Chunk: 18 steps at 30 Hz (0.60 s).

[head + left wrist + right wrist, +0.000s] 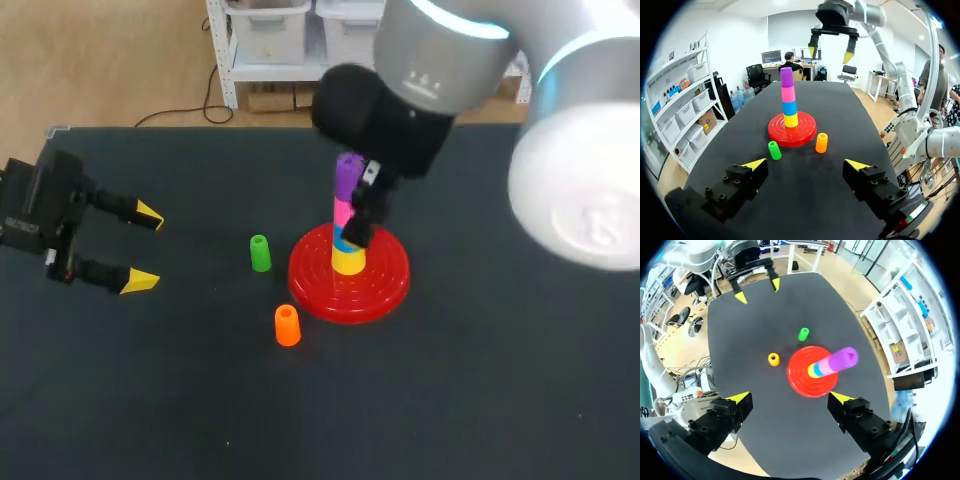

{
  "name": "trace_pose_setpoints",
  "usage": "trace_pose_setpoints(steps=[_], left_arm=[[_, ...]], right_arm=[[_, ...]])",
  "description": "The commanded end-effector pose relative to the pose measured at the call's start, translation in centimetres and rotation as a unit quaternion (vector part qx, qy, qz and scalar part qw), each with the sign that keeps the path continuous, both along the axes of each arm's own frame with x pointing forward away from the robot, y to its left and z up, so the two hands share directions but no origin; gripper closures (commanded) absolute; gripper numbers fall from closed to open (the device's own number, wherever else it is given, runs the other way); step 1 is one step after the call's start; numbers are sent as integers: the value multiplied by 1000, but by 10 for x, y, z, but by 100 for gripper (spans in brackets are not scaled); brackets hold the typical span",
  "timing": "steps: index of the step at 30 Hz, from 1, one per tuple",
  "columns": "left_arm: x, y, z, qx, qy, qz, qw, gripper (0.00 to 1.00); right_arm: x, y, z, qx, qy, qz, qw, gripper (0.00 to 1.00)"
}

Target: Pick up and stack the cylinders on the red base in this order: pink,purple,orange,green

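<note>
The right claw [788, 398] hung wide open and empty above the stack, where the purple plastic cylinder [842, 359] topped the pink plastic cylinder [826, 366], a blue cylinder [789, 108] and a yellow cylinder [790, 120] on the round red plastic base [799, 382]; the left claw [805, 164], equally wide and empty, sat well apart over the dark bench [805, 200]. The orange plastic cylinder [773, 359] stood just beside the base, the green plastic cylinder [803, 334] near it. Dropping for the orange one so close to the tower could clip and topple it, and the clearance over the purple top was hard to judge, since the arm hid its edge in the head view.
</note>
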State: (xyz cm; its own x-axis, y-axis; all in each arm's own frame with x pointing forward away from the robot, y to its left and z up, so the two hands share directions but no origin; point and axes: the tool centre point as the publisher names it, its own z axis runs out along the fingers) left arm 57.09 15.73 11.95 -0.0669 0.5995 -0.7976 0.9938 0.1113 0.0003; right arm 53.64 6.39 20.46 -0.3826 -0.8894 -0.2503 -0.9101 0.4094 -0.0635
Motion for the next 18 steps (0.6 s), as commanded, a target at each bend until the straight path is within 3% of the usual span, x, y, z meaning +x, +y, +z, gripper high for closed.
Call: trace_pose_setpoints(steps=[1, 18], left_arm=[[-1, 0, -1, -2, -2, 1, 1000, 0], [-1, 0, -1, -2, -2, 1, 1000, 0]], right_arm=[[-8, 17, -9, -6, 0, 5, 1000, 0], [-13, 59, -52, -16, 43, 20, 999, 0]])
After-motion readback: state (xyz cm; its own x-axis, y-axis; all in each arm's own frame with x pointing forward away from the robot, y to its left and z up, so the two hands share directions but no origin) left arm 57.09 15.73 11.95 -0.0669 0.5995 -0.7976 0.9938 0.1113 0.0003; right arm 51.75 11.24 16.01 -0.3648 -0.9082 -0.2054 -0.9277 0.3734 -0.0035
